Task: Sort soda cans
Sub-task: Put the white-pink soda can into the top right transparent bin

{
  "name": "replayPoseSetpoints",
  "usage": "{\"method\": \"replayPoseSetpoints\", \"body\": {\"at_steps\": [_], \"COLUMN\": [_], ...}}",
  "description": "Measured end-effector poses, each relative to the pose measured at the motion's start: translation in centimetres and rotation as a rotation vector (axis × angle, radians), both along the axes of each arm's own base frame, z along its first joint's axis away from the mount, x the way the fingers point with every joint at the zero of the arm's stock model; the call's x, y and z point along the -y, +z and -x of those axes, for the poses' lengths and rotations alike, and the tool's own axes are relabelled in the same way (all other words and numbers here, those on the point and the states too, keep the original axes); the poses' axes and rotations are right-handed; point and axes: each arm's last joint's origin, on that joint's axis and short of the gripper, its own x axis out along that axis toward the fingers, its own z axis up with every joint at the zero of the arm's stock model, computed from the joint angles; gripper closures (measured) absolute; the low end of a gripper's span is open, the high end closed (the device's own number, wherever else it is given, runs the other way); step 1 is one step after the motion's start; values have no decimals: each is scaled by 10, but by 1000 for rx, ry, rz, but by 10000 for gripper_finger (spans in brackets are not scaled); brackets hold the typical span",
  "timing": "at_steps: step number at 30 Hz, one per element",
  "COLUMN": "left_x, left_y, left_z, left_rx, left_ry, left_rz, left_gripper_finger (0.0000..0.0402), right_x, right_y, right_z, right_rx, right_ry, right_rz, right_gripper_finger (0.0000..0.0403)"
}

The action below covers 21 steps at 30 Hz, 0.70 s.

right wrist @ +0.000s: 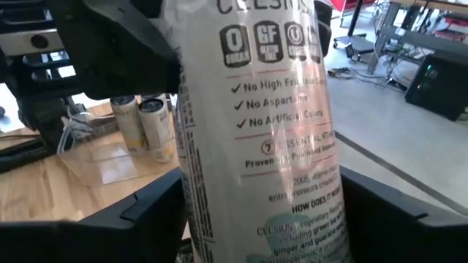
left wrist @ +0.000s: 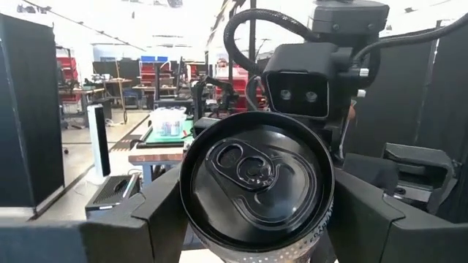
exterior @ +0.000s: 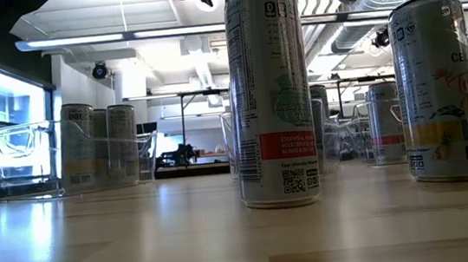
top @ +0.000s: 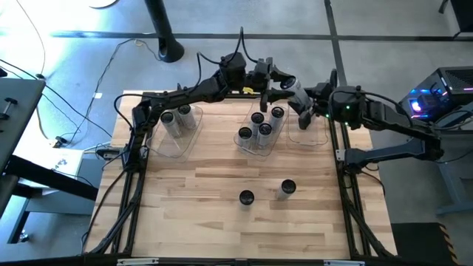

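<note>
- The left gripper (left wrist: 256, 219) has its two dark fingers (left wrist: 157, 212) pressed on the sides of a can (left wrist: 256, 186). In the left wrist view you look at the can's dark round top with its pull tab.
- The right gripper (right wrist: 256, 212) also holds a can (right wrist: 256, 131). Its fingers (right wrist: 150, 208) sit on both sides of the can, which fills the gap between them. This can is silvery with printed words on it.
- In the high view both grippers are up at the far edge of the table (top: 199, 185), close to each other. The left gripper (top: 260, 74) is above the middle bin (top: 247, 148). The right gripper (top: 301, 100) is beside the right bin (top: 314, 137).
- The bins are clear plastic boxes. The middle bin has four cans (top: 260, 125) standing in it. The left bin (top: 166, 148) has two cans (top: 175, 116).
- Two more cans stand alone on the near part of the table, one (top: 246, 197) a bit left of the other (top: 287, 188).
- The table is light wood with a dark frame.
- In the low view those two cans (exterior: 270, 92) stand tall and upright in front of the bins (exterior: 19, 162).
</note>
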Motion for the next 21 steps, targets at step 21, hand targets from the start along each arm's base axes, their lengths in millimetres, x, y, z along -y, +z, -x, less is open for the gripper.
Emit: {"method": "replayPoseSetpoints", "body": {"at_steps": [21], "left_x": [-13], "left_y": [-8], "left_z": [2], "left_rx": [-51], "left_ry": [91], "left_rz": [-20], "left_gripper_finger": [160], "right_x": [-17], "right_y": [89], "right_z": [72], "right_rx": [26], "right_ry": [14], "right_rz": [-13], "right_gripper_finger": [6]}}
